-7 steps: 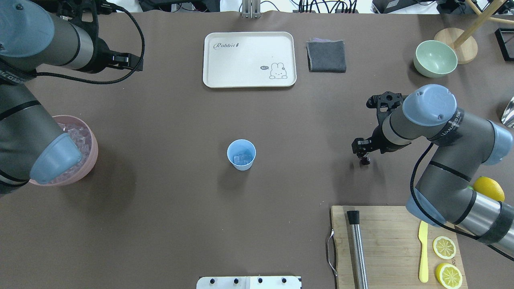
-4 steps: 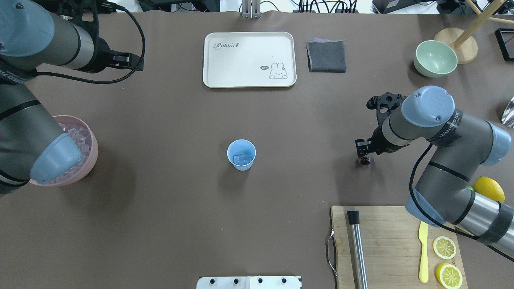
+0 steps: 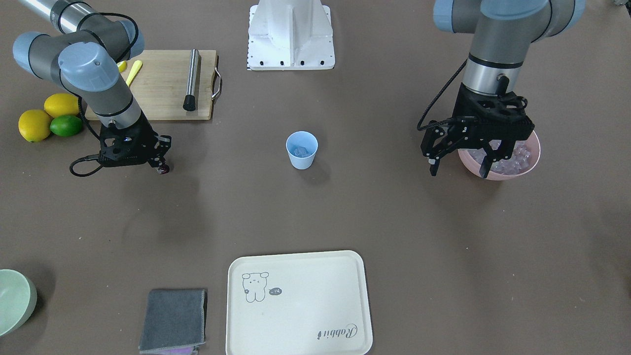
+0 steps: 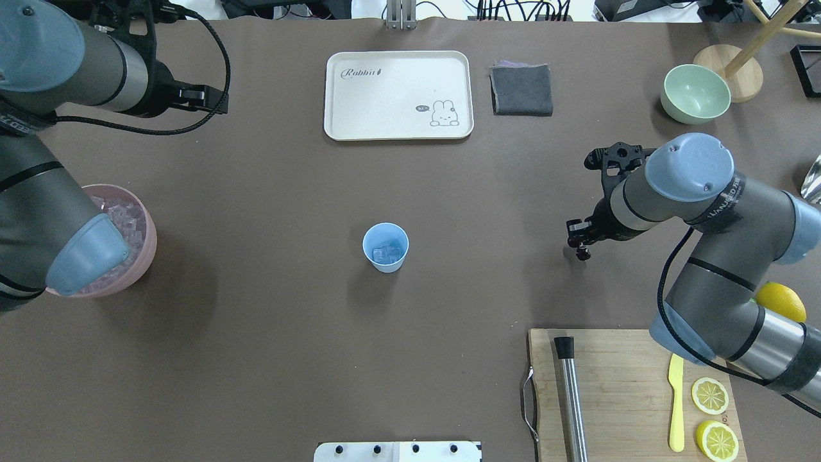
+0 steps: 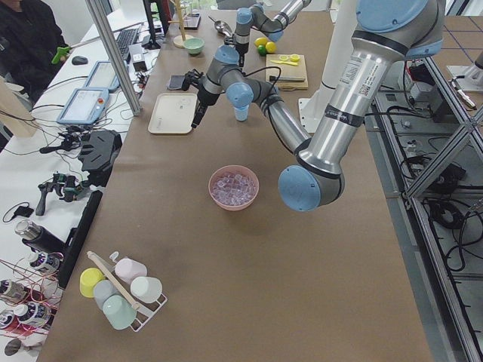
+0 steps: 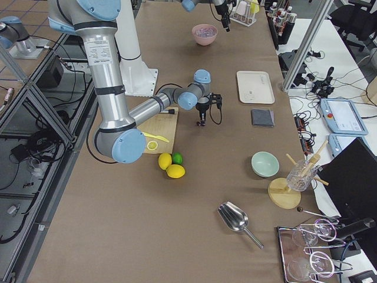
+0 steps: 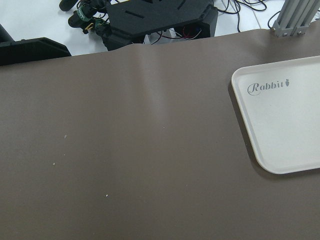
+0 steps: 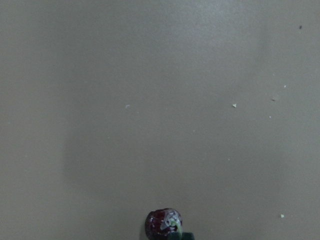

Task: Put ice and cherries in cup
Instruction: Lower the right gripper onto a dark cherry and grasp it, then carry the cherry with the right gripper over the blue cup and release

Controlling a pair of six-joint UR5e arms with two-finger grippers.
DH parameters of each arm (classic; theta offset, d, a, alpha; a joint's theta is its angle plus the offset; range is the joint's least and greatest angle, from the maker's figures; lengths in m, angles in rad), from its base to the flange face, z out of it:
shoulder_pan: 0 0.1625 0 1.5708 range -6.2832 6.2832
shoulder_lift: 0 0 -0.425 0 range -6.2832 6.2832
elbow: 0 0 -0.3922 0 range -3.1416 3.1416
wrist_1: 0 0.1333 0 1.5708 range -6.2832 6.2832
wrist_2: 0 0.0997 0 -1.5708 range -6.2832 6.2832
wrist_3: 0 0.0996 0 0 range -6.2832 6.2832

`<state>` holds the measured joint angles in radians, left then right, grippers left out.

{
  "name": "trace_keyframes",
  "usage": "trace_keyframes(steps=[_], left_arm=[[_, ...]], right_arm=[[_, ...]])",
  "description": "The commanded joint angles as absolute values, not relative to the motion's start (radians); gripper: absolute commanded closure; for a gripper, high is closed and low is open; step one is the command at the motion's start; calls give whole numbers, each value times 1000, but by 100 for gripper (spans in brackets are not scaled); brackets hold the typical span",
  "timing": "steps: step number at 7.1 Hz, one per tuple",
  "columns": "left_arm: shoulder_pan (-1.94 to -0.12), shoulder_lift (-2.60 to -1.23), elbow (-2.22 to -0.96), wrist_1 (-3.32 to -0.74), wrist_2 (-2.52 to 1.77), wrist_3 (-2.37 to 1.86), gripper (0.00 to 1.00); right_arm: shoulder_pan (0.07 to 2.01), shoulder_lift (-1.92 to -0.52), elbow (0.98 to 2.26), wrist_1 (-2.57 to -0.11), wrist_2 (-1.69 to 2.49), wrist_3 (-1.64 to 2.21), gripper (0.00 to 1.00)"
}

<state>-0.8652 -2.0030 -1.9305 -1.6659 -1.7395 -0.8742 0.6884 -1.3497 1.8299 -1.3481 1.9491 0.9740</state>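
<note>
- Off to the robot's right of the cup, well apart from it, the cherries [image 4: 583, 255] hang low over the table at the tips of the right gripper [image 4: 578, 244], whose jaws are pinched narrow on them.
- The cup [image 4: 385, 247] stands upright mid-table with some ice [image 4: 387, 255] already inside.
- The step in hand looks like carrying the cherries to the cup. Next, the gripper must travel across, stop over the rim, then release.
- The left gripper [image 3: 459, 170] hangs wide-jawed and empty high over the table, well away from the pink bowl [image 3: 517, 172] of ice.
</note>
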Motion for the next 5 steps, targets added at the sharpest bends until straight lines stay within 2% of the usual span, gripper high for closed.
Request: trace_keyframes(steps=[1,4,5], left_arm=[[-865,-2002,-1933,-1664,-1740,-874,2],[-865,-1979,-1928,-1663,-1744,-874,2],[-867,-1964,-1924,-1664,-1744,-874,2]], right_arm=[[699,-1312,1917,-1356,1957,976,100],[646,-1024,1887,-1356,1948,1124,100],[597,-976,1855,-1351,1916,1132,100]])
